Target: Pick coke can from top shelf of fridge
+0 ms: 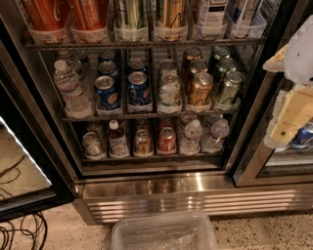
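Right, the door is open on the tall black-framed drinks fridge with the ribbed stainless-steel base (186, 197), and every rack is in plain sight. Up at the top edge runs the top shelf, a dark thin-barred wire rack (146, 44) fronted by a row of clear plastic tubs (171, 32). The coke can, a red aluminium drinks can with white script (89, 13), stands upright in the second tub from the shelf's left end. A second red can (46, 13) is just beside it in the left corner tub, and green and gold cans (149, 12) stand in the tubs to its right.

The robot's white and cream two-finger gripper (292, 105) hangs out at the fridge's right edge, in front of the door frame, well apart from the coke can and lower than the top shelf. It touches nothing, and it is open.

On the middle rack sit blue Pepsi cans (139, 89), a bronze can (199, 89) and a clear water bottle (69, 88). On the speckled floor by the bottom edge lies a clear plastic bin (164, 234), with black cables (14, 234) at the bottom-left corner.
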Available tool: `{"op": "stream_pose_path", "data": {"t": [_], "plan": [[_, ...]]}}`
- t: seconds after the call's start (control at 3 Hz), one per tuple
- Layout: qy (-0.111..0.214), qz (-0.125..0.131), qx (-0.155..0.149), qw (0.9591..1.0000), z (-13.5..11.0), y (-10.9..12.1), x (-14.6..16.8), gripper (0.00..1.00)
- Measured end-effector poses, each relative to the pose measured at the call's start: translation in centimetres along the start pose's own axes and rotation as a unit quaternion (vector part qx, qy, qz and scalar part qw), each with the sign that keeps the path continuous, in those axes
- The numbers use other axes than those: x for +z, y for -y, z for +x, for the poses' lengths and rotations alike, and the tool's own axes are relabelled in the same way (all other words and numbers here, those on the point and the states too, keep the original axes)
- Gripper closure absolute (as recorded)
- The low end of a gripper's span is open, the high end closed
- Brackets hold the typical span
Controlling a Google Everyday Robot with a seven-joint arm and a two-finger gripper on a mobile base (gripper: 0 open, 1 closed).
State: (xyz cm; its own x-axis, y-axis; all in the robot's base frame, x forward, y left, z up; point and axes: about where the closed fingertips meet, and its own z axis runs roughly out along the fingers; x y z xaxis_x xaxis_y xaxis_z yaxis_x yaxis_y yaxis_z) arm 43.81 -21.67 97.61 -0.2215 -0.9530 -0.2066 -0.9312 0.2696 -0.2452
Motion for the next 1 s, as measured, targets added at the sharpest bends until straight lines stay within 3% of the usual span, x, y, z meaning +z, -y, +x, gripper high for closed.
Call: {"op": "stream_pose_path", "data": {"t": [0.67,1.0], "plan": [[0.019,0.008,0.003,0.9998,-0.9,0.3,-0.1,0.0],[0.061,0.035,-0.007,0.9975,-3.6,0.3,-0.9,0.0]]}}
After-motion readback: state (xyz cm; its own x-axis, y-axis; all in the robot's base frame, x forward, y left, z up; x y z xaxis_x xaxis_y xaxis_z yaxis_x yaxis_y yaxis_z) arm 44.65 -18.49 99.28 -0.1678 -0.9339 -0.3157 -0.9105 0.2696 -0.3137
